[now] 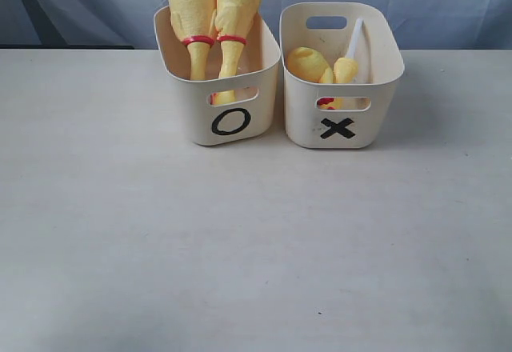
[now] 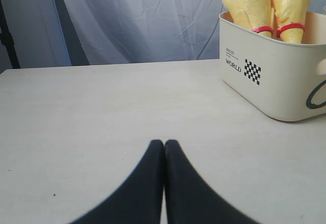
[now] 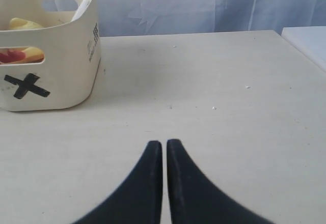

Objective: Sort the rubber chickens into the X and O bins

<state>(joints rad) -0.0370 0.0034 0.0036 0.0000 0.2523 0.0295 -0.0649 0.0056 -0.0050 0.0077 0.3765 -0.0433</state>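
Exterior view: two long yellow rubber chickens [image 1: 192,8] stand in the cream plastic O bin [image 1: 192,112] far left, headless yellow pieces [image 1: 306,62] lie in the cream X bin [image 1: 378,100] beside it, so sorting looks done, and in the wrist views the black left hand [image 2: 164,145] and right hand [image 3: 164,145] are pinched shut, empty, over the pale bench [image 1: 240,248].

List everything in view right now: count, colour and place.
O bin: one, cream, black O, on the table, left in the exterior view.
X bin: one, cream, black X, right of the O bin.
whole rubber chickens: two, yellow with red bands, upright in the O bin.
chicken pieces: at least two, yellow, in the X bin.
white object: one, leaning inside the X bin.
table: one, off-white.
curtain: one, pale blue, behind the table.
left gripper: one, black, shut, above the table.
right gripper: one, black, shut, above the table.
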